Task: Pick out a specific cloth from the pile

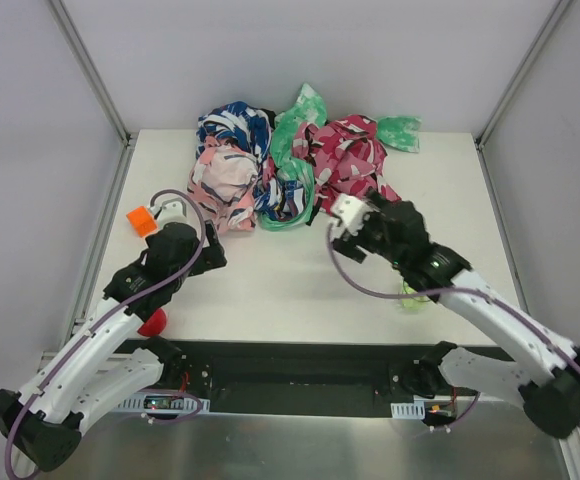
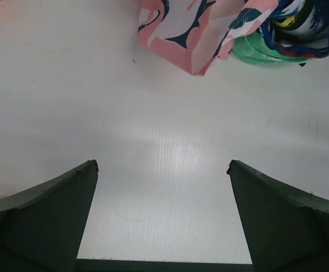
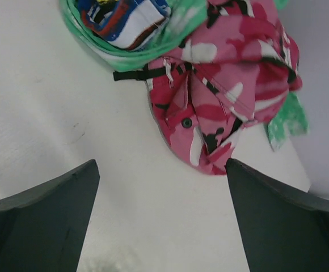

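Cut off at the top edge in both wrist views: pile (image 2: 198, 34). Half hidden under left arm (image 1: 100, 330): red thing (image 1: 153, 323). Mostly hidden behind right arm (image 1: 490, 310): green thing (image 1: 413, 298).

Enclosure: a white table (image 1: 270, 290) fills the middle of the top view, its surface matte and finely ribbed, with a few small dark specks. A pale grey back wall (image 1: 300, 60) closes the upper frame. Matching side panels stand at left (image 1: 20, 150) and right (image 1: 570, 150). Two aluminium posts (image 1: 90, 70) run diagonally from the upper corners to the table's far corners. A black rail (image 1: 300, 362) crosses the near edge; below it lies brushed metal sheeting (image 1: 300, 450). Lighting is even and diffuse, with a soft glare patch (image 2: 159, 147) on the tabletop.
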Controlling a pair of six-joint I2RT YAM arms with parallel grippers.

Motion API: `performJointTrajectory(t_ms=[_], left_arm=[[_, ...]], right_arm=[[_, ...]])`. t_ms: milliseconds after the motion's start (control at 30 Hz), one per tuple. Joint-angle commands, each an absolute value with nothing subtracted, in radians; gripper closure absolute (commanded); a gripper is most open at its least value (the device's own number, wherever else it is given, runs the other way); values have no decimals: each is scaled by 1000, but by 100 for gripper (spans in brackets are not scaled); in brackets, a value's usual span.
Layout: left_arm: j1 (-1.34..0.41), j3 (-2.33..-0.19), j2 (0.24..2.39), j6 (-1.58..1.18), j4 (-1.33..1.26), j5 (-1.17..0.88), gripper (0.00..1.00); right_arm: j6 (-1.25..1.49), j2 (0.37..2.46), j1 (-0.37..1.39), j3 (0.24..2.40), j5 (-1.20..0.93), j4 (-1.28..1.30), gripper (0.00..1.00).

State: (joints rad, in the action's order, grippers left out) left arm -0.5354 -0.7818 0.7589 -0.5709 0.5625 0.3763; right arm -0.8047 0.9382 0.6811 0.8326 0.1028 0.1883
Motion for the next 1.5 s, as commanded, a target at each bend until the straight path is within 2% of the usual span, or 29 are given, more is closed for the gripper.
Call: performJointTrajectory(t_ms=[0, 167, 333, 667, 833, 867, 900, 933, 967, 1033, 1133, 1300, 1467], left_arm=[[-532, -744, 764, -606, 558, 411, 1], [-532, -727, 801, -615, 555, 396, 1], [-532, -719, 813, -617, 554, 425, 1], [-532, -709, 824, -618, 552, 449, 1], [-532, -704, 830, -620, 551, 471, 1], [-532, -704, 834, -620, 552, 477, 1], [-532, -704, 836, -621, 552, 480, 1], [-532, -704, 836, -621, 551, 480, 1], [-532, -704, 839, -623, 549, 480, 1], [-532, -706, 841, -623, 551, 485, 1], [-532, -709, 844, -623, 546, 491, 1], [-532, -716, 844, -620, 537, 503, 1], [-532, -726, 859, -600, 494, 491, 1]], right_arm=[[-1207, 1233, 752, 1023, 49, 130, 4], [-1388, 1578, 773, 1208, -30, 104, 4], [-1497, 1830, 793, 1391, -92, 163, 4], [-1457, 2231, 773, 1721, -74, 196, 4], [-1439, 2341, 762, 1842, -54, 258, 3], [-1433, 2359, 762, 1861, -35, 256, 5], [-1424, 2371, 762, 1882, -19, 262, 12], [-1404, 2382, 762, 1906, -8, 265, 23], [-1378, 2384, 764, 1928, -6, 258, 41], [-1303, 2362, 764, 1969, -6, 232, 68], [-1189, 2301, 764, 1999, 79, 108, 100], [-1008, 2237, 746, 2086, 251, -87, 100], [-797, 2284, 657, 2262, 363, -115, 100]])
